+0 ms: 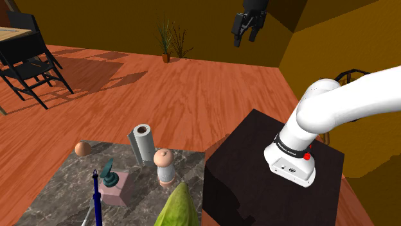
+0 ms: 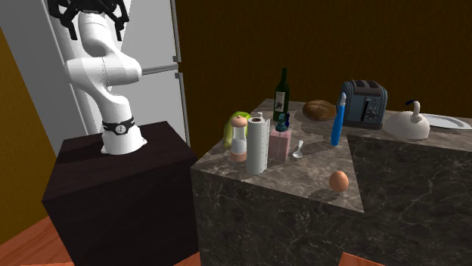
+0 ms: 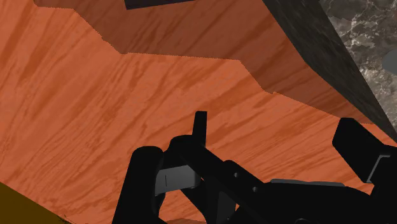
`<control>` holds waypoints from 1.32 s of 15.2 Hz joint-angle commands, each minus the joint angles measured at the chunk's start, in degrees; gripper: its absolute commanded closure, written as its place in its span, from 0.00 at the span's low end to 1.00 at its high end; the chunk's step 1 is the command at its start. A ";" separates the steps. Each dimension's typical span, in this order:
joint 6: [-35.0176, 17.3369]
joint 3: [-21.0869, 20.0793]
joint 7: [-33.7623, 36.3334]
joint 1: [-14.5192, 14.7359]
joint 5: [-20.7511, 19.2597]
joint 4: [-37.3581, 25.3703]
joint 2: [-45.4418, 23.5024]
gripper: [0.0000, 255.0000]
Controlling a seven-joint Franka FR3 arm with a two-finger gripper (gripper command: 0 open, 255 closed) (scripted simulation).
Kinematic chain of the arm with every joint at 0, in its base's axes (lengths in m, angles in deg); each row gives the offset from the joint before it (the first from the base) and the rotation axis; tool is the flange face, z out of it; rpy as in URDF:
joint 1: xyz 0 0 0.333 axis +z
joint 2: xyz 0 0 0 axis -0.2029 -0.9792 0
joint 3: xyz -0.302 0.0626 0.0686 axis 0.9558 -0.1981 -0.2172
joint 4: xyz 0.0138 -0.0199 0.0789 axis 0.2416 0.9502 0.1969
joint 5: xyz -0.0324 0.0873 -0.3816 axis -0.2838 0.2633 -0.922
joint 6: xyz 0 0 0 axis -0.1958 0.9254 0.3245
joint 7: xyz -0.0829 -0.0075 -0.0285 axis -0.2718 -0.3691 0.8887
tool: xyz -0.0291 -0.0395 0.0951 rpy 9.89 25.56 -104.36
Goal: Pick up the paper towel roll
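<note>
Paper towel roll [image 1: 142,142] is flanked on the marble counter [image 1: 61,189] by a grinder [image 1: 164,165] and a soap bottle [image 1: 115,186]; the gripper [image 1: 245,35] is held high, fingers parted.

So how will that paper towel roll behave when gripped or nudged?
The paper towel roll is probably light and squashy, being wound sheets. It stands upright near the countertop edge, so a sideways nudge may tip it and let it roll.

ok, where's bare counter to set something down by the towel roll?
Bare grey marble countertop between white paper towel roll and brown egg. Crowded beside and behind the roll: pale pepper mill, pink soap dispenser, small spoon.
</note>
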 commanded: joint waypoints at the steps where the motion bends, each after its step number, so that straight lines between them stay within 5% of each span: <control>1: 0.00 0.00 0.00 0.00 0.00 0.00 0.00 0.00; 20: -22.49 -17.74 14.64 7.83 8.49 0.79 -21.74 0.00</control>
